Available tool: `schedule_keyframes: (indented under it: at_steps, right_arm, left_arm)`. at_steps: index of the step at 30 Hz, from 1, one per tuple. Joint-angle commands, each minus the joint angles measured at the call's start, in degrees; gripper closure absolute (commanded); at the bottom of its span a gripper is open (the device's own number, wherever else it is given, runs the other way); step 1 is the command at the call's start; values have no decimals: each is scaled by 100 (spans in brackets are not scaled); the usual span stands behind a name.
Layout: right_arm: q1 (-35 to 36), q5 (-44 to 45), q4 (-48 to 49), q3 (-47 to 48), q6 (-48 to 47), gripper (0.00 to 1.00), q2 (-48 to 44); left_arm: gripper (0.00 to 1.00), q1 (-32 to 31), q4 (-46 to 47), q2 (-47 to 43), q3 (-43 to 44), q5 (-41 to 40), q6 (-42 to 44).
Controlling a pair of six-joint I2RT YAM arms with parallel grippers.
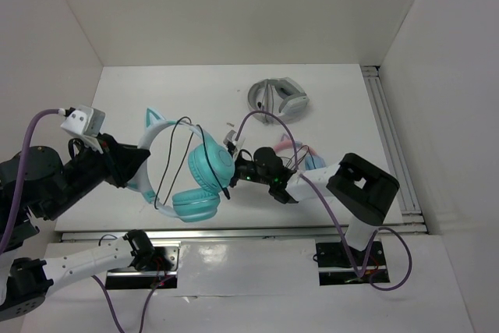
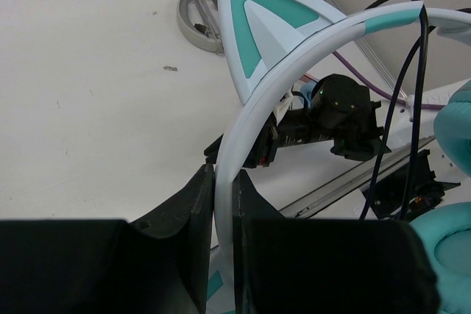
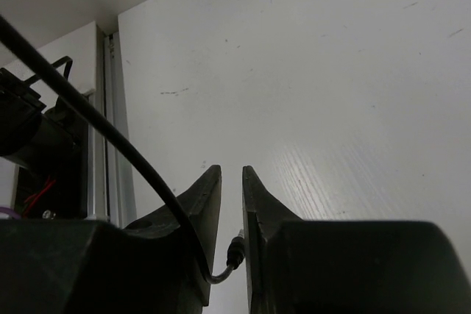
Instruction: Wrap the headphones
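The teal headphones (image 1: 199,181) with a whitish headband (image 1: 156,142) and cat ears are held off the table at the centre left. My left gripper (image 1: 132,168) is shut on the headband; the left wrist view shows the band (image 2: 294,64) clamped between the jaws of the left gripper (image 2: 223,174), with a cat ear (image 2: 257,27) above. The thin black cable (image 1: 168,165) loops over the headband. My right gripper (image 1: 234,171) is beside the ear cup. In the right wrist view the right gripper (image 3: 232,170) stands nearly closed, with the cable's plug end (image 3: 235,251) between the jaws.
Grey-white folded headphones (image 1: 279,99) lie at the back centre, also in the left wrist view (image 2: 199,20). Pink-and-blue headphones (image 1: 302,154) lie partly hidden behind my right arm. A metal rail (image 1: 390,146) runs along the right side. White walls enclose the table.
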Motion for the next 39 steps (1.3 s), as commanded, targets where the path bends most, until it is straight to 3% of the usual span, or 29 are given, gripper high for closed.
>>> schedule_keyframes:
  at_steps: [1,6,14,18,22,23,24,29,32,39]
  right_arm:
    - [40,-88,590,-105,30,74,125]
    - [40,-316,713,-167,82,67,178]
    - [40,-387,889,-334,135,66,231]
    - [40,-334,889,-334,135,75,231]
    - [93,-334,827,-386,135,75,231]
    - [93,-334,827,-439,135,78,231]
    - [93,-334,906,-439,135,88,231]
    - [93,-221,906,-492,135,100,179]
    - [207,-80,906,-624,188,100,117]
    - [1041,1273,363,-870,-22,100,-550]
  left_arm:
    - [100,-9,770,-1,215,-101,-243]
    - [100,-9,770,-1,215,-206,-243]
    - [100,-9,770,-1,268,-338,-243]
    - [100,-9,770,-1,268,-391,-243]
    - [100,-9,718,-1,268,-496,-295]
    - [100,-9,718,-1,268,-496,-296]
    - [100,-9,718,-53,268,-496,-296]
    - [100,-9,613,-106,268,-776,-418]
    - [100,-9,612,-168,215,-1049,-603]
    - [100,-9,682,-414,-452,-2463,-1455]
